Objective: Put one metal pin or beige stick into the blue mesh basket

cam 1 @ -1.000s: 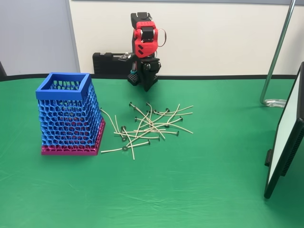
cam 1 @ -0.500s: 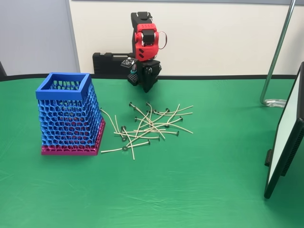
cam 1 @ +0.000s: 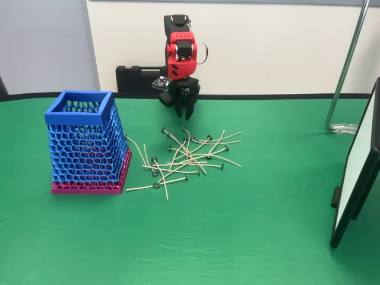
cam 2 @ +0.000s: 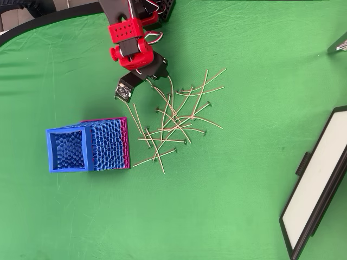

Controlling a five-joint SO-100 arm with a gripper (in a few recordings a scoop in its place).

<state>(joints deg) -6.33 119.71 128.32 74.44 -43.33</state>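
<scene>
The blue mesh basket (cam 1: 86, 145) stands upright on its magenta base at the left of the green table, and its square rim (cam 2: 67, 150) looks empty from above. Many thin beige sticks (cam 1: 190, 155) with small dark heads lie crossed in a loose pile (cam 2: 174, 122) just right of the basket. My red and black arm stands at the back of the table. Its gripper (cam 1: 185, 110) points down, hanging above the cloth just behind the far edge of the pile (cam 2: 158, 76). The fingers stand slightly apart with nothing between them.
A black case (cam 1: 138, 78) lies against the wall behind the arm. A white panel in a black frame (cam 1: 356, 172) leans at the right edge (cam 2: 317, 189). A metal pole (cam 1: 344, 65) rises at the back right. Open green cloth lies in front of the pile.
The gripper has turned to face the pile and dipped a little towards it. Its fingers, together before, now stand apart. Basket and sticks have not moved.
</scene>
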